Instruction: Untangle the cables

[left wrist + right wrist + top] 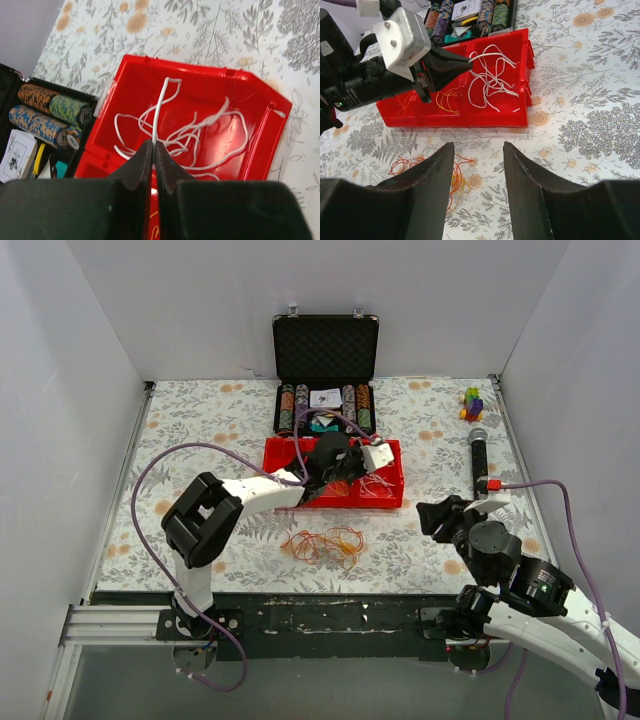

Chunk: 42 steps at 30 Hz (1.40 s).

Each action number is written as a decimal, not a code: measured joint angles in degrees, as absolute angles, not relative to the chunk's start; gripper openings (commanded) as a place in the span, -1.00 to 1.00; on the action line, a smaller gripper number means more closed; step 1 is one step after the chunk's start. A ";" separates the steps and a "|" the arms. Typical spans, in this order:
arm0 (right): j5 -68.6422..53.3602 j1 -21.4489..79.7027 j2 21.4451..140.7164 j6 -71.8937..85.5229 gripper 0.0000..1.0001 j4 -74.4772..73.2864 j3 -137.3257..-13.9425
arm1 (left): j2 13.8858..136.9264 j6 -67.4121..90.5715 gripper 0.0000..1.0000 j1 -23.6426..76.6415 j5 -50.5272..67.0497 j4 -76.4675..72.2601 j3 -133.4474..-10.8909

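A loose tangle of thin orange, yellow and reddish cables (325, 543) lies on the table in front of the red bin (372, 503). In the right wrist view these cables (454, 172) show just left of my right gripper (478, 145), which hovers open and empty. My left gripper (154, 145) is shut on a white cable (160, 107), held over the bin's right compartment (135, 75), where more white loops (490, 80) lie. Yellow cables (447, 100) sit in the middle compartment. The left gripper (362, 472) is above the bin; the right gripper (435, 512) is at the table's right.
An open black case (325, 350) with poker chips stands behind the bin. A black microphone (479, 455) and a small coloured toy (471, 402) lie at the back right. White walls enclose the table on three sides.
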State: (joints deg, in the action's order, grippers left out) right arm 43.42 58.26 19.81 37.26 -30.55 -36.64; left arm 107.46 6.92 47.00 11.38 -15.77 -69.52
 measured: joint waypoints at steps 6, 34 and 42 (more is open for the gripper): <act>43.44 58.26 19.81 37.34 0.04 -30.57 -36.64 | 108.12 3.70 -0.31 46.98 8.12 -14.15 -69.12; 34.04 58.26 38.98 31.40 0.16 -26.20 -41.87 | 66.72 16.16 0.91 43.29 17.12 6.63 -67.35; 22.46 58.24 44.56 28.53 0.21 -21.37 -41.34 | 64.38 11.77 0.89 40.21 21.98 19.18 -52.05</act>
